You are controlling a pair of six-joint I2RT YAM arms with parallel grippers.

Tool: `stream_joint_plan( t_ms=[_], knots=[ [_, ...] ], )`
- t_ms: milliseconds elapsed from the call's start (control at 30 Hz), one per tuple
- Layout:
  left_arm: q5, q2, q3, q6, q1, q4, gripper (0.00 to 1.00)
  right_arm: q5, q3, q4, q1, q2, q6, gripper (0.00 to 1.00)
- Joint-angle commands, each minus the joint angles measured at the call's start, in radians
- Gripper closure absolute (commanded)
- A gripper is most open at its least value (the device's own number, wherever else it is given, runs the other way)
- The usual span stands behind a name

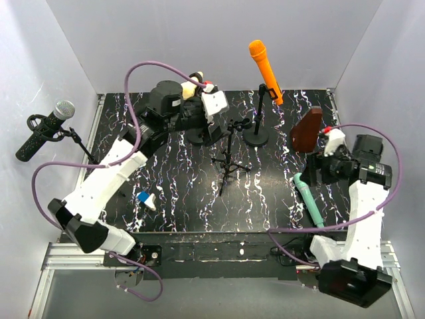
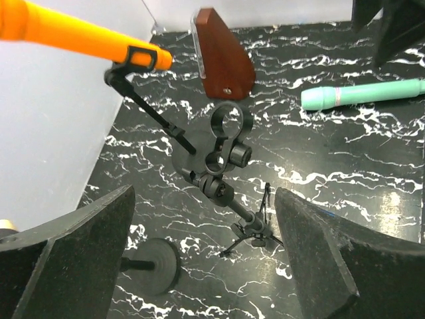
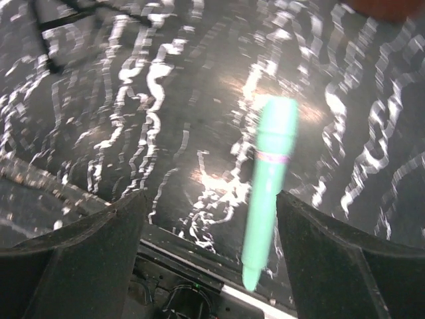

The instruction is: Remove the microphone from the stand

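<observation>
A mint-green microphone (image 1: 311, 199) (image 3: 271, 179) (image 2: 362, 94) lies flat on the black marbled table at the right. My right gripper (image 1: 320, 170) (image 3: 209, 259) hovers over it, open, holding nothing. The microphone lies nearer the right-hand finger. A black tripod stand (image 1: 229, 163) stands mid-table with its ring clip (image 2: 226, 123) empty. My left gripper (image 1: 211, 131) (image 2: 206, 266) is open above the table just to the left of that stand, nothing between its fingers. An orange microphone (image 1: 265, 72) (image 2: 73, 36) sits in the clip of a round-based stand (image 1: 256, 137) at the back.
A black microphone with a grey head (image 1: 46, 129) is held by a stand at the far left, beyond the table edge. A brown wooden block (image 1: 307, 129) (image 2: 222, 56) stands at the back right. A small blue-and-white object (image 1: 146, 199) lies front left. A round stand base (image 2: 156, 266) lies below my left gripper.
</observation>
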Motion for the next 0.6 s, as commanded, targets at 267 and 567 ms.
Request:
stream_joint_plan(
  t_ms=[267,567],
  knots=[
    [0.038,0.092,-0.097,0.009,-0.002,0.151,0.17,-0.094,0.051,0.129,0.468,-0.011,0.088,0.21],
    [0.098,0.147,-0.103,-0.020,-0.002,0.207,0.30,-0.113,0.103,0.219,0.580,0.090,0.118,0.22]
  ],
)
